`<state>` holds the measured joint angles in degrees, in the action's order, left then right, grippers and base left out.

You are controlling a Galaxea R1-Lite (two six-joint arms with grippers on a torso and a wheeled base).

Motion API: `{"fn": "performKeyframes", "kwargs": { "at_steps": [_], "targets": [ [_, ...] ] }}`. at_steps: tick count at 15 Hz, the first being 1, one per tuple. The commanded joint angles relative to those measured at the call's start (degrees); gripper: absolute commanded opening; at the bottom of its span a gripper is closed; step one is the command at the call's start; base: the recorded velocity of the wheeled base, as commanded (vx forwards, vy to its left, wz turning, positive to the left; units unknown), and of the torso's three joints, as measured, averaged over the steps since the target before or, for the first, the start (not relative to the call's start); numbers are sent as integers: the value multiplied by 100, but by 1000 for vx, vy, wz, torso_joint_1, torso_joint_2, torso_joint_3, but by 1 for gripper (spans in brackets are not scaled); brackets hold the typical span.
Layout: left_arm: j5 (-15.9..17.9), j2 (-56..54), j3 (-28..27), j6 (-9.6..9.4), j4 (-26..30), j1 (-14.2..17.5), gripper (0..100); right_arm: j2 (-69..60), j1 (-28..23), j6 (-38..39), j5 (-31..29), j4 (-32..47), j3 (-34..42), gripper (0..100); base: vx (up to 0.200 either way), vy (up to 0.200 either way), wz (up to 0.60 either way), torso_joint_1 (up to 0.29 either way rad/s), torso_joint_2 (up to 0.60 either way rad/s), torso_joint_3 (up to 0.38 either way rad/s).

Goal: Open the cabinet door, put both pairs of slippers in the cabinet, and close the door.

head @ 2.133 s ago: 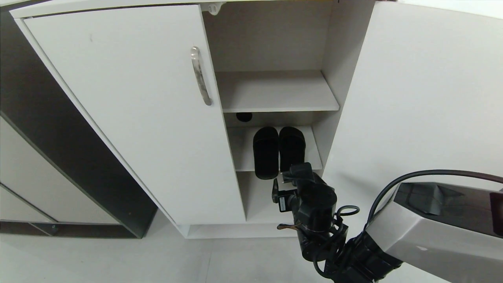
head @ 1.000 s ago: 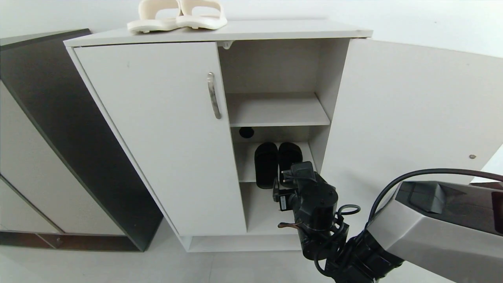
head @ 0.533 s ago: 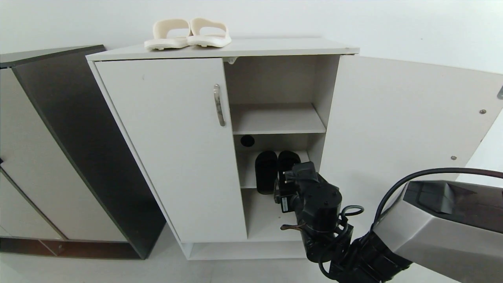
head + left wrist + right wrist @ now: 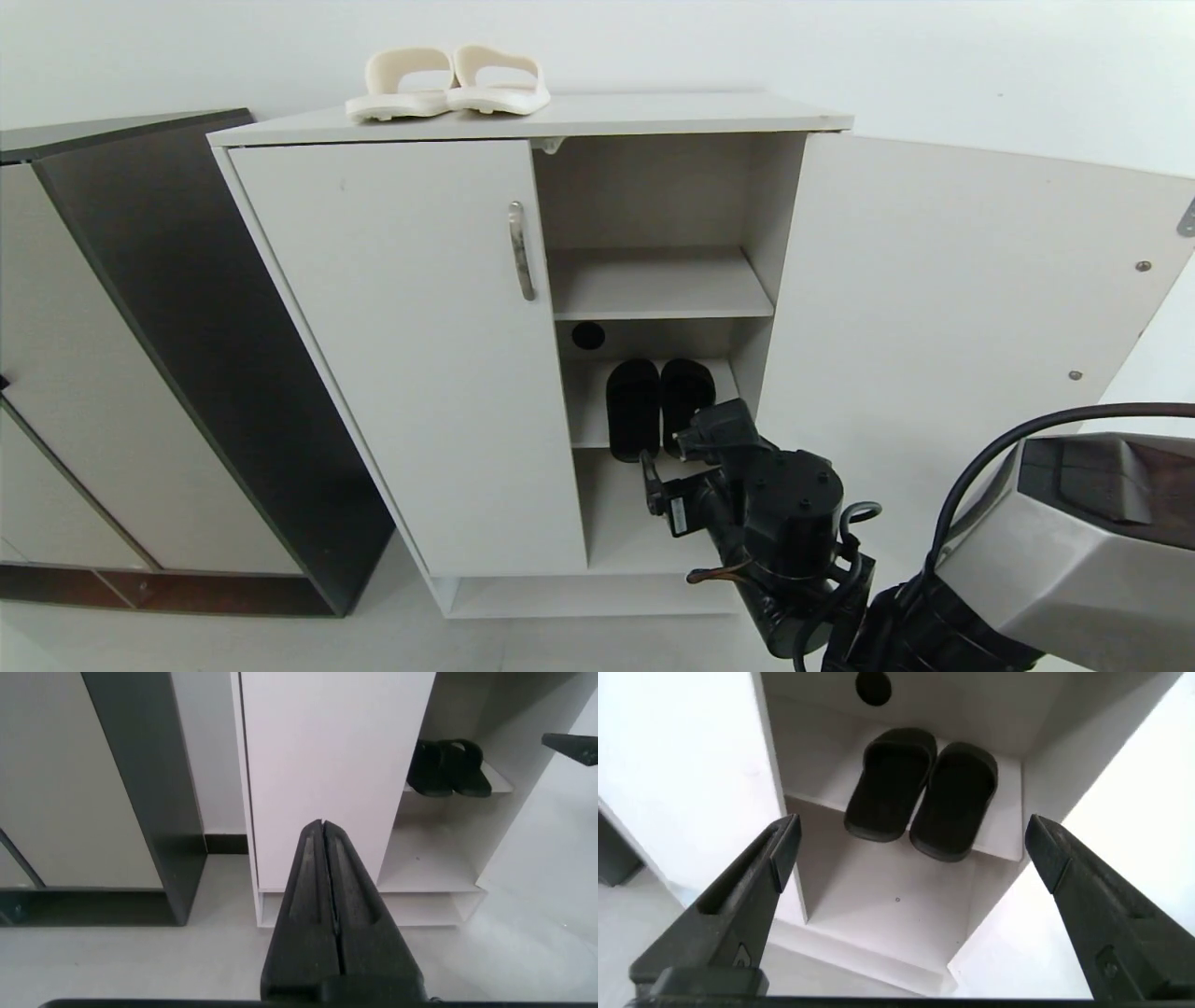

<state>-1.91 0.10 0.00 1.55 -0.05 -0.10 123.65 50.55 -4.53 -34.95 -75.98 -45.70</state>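
Right gripper (image 4: 910,840) is spread wide with nothing between its fingers. It touches nothing and hangs just in front of the cabinet's (image 4: 597,114) open right half, about level with the middle shelf (image 4: 583,411).

The right wrist view looks straight in. The black slippers (image 4: 920,793) sit side by side on that shelf, heels at its front edge, and there is a round hole (image 4: 872,686) in the cabinet's back panel just above them.

The head view takes in the higher parts. The cream slippers (image 4: 448,82) lie as a pair on top of the cabinet, over its left side. The right door (image 4: 934,308) is swung fully out. The left door (image 4: 401,355) is closed, with its metal handle (image 4: 521,250) along the inner edge. The upper shelf (image 4: 653,285) is bare.

The left wrist view shows the low end, down to the cabinet's base. The left gripper (image 4: 320,833) has its fingers pressed flat together, carrying nothing. It sits well back from the closed left door. A dark cabinet (image 4: 187,327) stands a little way off the white cabinet's left side.
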Motion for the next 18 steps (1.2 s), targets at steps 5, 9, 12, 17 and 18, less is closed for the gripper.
{"fn": "performKeyframes", "kwargs": {
  "at_steps": [5,9,12,17,18],
  "targets": [
    [-2,-1,0,3,-4,1,0,-34,-19,5,-3,-31,35,100,0,80,0,1,3,0],
    [-2,-1,0,3,-4,1,0,-25,-19,5,-3,-57,35,100,0,200,0,6,2,5],
    [-2,-1,0,3,-4,1,0,-25,-19,5,-3,-74,44,100,0,200,0,-1,1,4],
    [-2,-1,0,3,-4,1,0,-25,-19,-4,-12,-118,70,100,0,200,0,2,3,2],
    [-2,-1,0,3,-4,1,0,-25,-19,-4,-12,-118,70,100,0,200,0,-2,2,2]
  ]
}}
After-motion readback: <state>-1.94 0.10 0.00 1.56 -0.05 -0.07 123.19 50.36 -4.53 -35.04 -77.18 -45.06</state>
